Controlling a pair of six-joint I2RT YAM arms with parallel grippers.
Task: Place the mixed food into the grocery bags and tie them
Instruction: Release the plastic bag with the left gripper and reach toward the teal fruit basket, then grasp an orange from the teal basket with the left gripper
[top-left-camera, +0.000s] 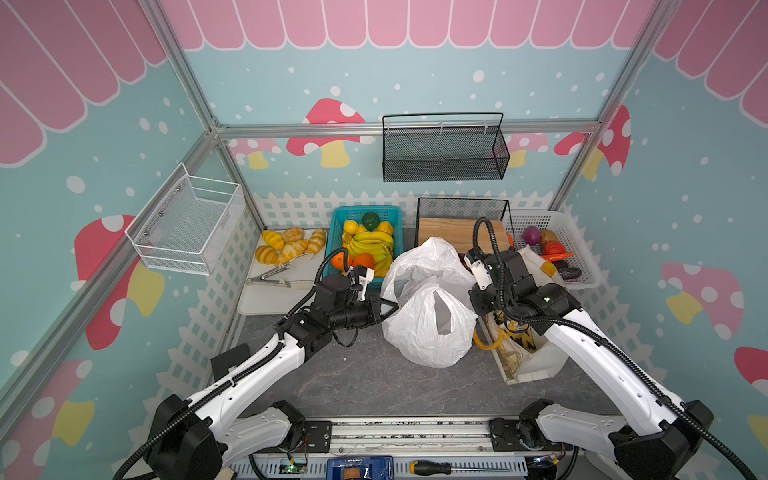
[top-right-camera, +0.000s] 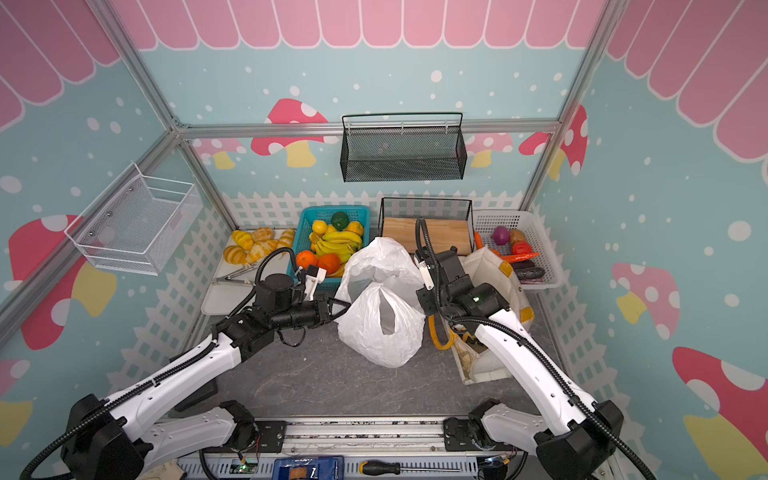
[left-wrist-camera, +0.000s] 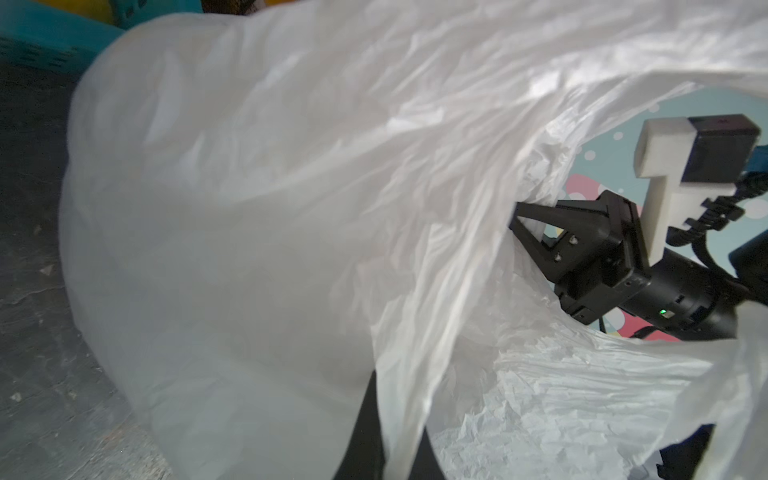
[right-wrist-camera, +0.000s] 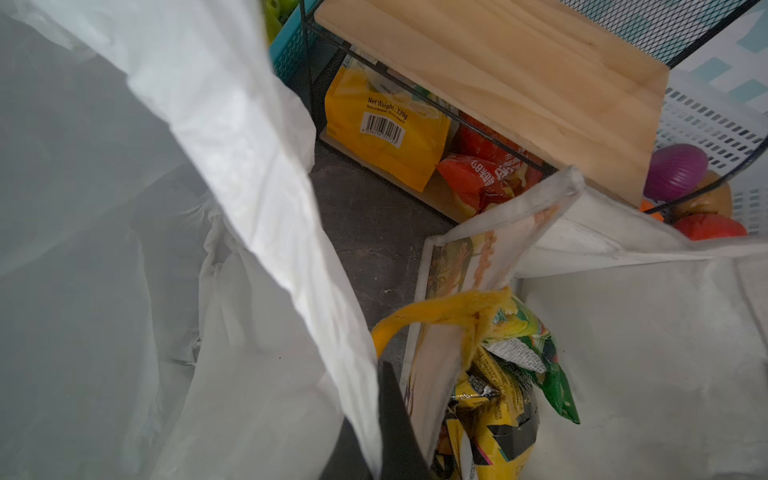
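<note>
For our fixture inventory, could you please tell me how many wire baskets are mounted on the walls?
2: a white wire basket on the left wall, a black mesh basket on the back wall. None looks hidden.

We see striped bread rolls (top-left-camera: 286, 245) and tongs (top-left-camera: 272, 273) on a white tray (top-left-camera: 270, 303) beside a teal basket (top-left-camera: 365, 209); a screwdriver (top-left-camera: 432, 468) lies at the near edge.

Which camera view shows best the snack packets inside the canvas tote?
The right wrist view: the snack packets show close and clear in the open canvas tote. In both top views the right arm hides most of them. In the left wrist view the white plastic bag blocks them.
</note>
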